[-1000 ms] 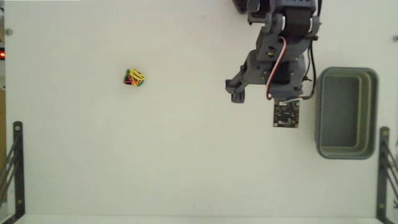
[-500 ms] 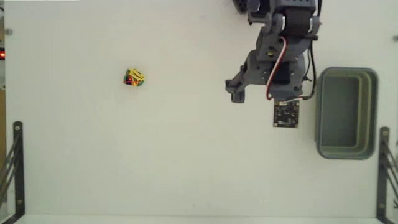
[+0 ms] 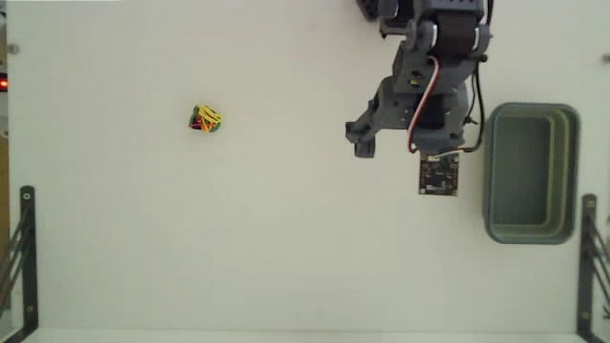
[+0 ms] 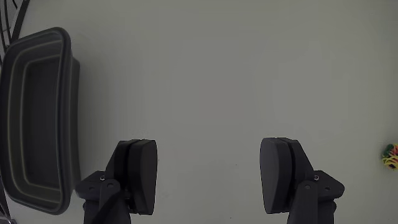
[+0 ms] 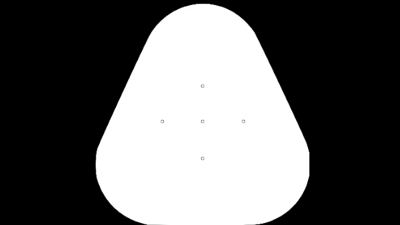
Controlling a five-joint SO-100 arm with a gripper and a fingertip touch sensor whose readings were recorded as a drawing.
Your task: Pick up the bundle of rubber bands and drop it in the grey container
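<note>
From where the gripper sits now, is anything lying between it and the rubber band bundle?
Nothing visible. In the fixed view only bare table lies between the open gripper and the bundle of rubber bands; the grey container sits on the opposite side.

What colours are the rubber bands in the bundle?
Yellow, red, orange and green; the bundle of rubber bands shows best in the fixed view.

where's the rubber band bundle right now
The small multicoloured clump of rubber bands lies alone on the white table in the fixed view's left half, far from the open claw. In the wrist view it shows at the right edge.
</note>
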